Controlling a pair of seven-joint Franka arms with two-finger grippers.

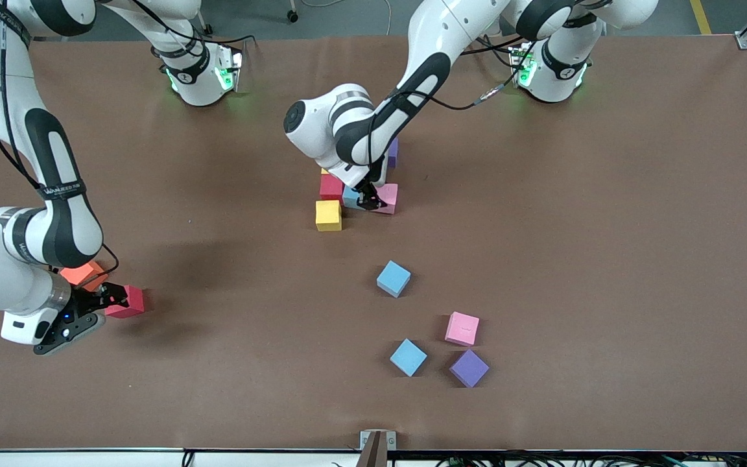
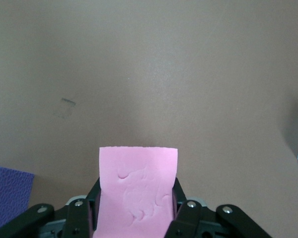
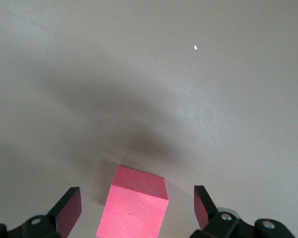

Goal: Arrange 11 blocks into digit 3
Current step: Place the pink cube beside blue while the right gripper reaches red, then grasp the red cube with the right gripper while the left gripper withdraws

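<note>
Nearest the front camera, a matte purple cube [image 1: 469, 368] and a light blue cube [image 1: 408, 357] sit tilted on the brown table [image 1: 607, 227], with a pink cube [image 1: 462, 328] just beside the purple one. A second light blue cube [image 1: 393, 278] lies apart, farther from the camera.

Toward the right arm's end, the right gripper [image 1: 114, 299] is spread wide, its fingers [image 3: 69, 214] flanking a pinkish-red cube [image 3: 134, 208] without touching it; an orange cube [image 1: 85, 275] sits just beside it.

Farthest, the started figure holds a yellow cube [image 1: 328, 215] and a red cube [image 1: 331, 187] touching, with more cubes partly hidden under the arm. There the left gripper [image 1: 368, 200] is clenched on a pink block [image 2: 136, 191], its soft face dented.
</note>
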